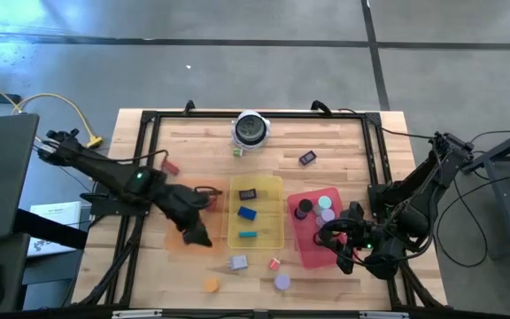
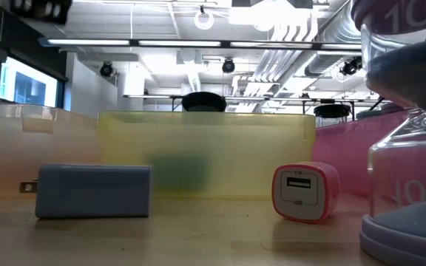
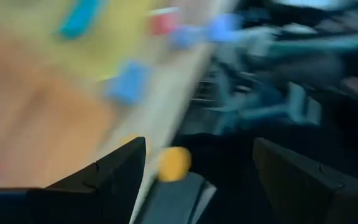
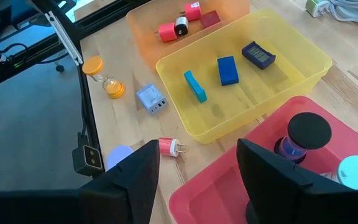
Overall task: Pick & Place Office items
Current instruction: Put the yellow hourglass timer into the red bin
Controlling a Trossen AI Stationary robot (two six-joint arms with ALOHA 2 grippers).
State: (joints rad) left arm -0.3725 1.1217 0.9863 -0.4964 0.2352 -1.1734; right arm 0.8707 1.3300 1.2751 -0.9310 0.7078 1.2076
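My left gripper [image 1: 197,236] hangs open above the near end of the orange tray [image 1: 177,237], nothing between its fingers [image 3: 197,174]. My right gripper [image 1: 342,255] stands open over the right side of the red tray [image 1: 306,252], also holding nothing [image 4: 197,168]. The yellow tray [image 1: 273,186] holds a black block [image 1: 248,193], a blue block [image 1: 246,213] and a teal block [image 1: 248,235]. Hourglasses stand in the red tray. Red bits [image 4: 166,31] lie in the orange tray. A grey charger [image 1: 239,262] and a pink charger [image 1: 274,263] rest on the table.
An orange hourglass [image 1: 211,283] and a purple one [image 1: 282,282] lie near the front edge. A round silver-and-black object [image 1: 251,129], a black block [image 1: 307,159] and a red piece [image 1: 171,167] sit toward the far side. A black frame [image 1: 149,120] borders the table.
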